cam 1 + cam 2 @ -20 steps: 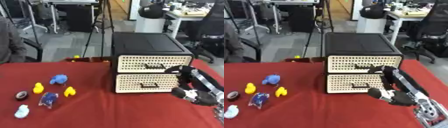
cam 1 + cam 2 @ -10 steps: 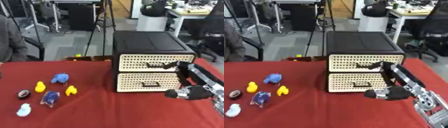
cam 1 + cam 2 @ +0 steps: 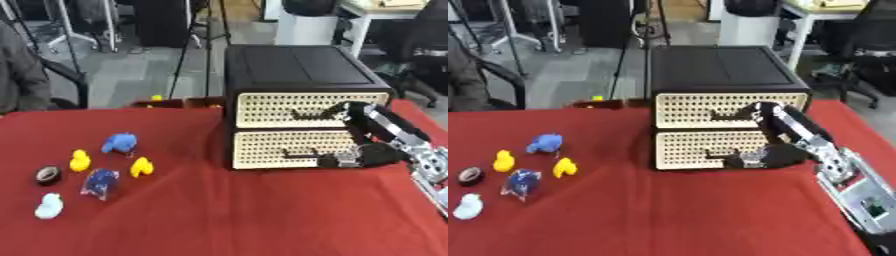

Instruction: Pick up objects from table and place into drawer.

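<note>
The right hand [image 3: 773, 156] hangs in front of the lower drawer [image 3: 311, 148] of the black two-drawer cabinet [image 3: 302, 70], which stands near the far right edge of the red worktop [image 3: 219, 210]. The dark fingertips [image 3: 328, 161] point left, one toward the upper drawer's small black handle [image 3: 297, 156], the other toward the lower drawer's, each right beside its right end; whether they touch them cannot be told. Each handle's long axis runs left to right across the drawer front, so the hand comes at it end-on, along that axis. The fingers look spread wide, with nothing seen held in them. Both drawers appear closed.

The things to be put away sit well apart from the hand, in a cluster near the left edge of the worktop: a blue toy [image 3: 119, 142], two yellow ducks [image 3: 80, 160] [image 3: 140, 167], a dark blue wrapped item [image 3: 101, 181], a pale blue figure [image 3: 49, 206] and a dark ring-shaped thing [image 3: 48, 174]. The left hand shows in neither view, so only the right one is placed for the drawer.

Compared with a second ago, the hand has come down a little and moved left up to the handles. The toys lie as before.
</note>
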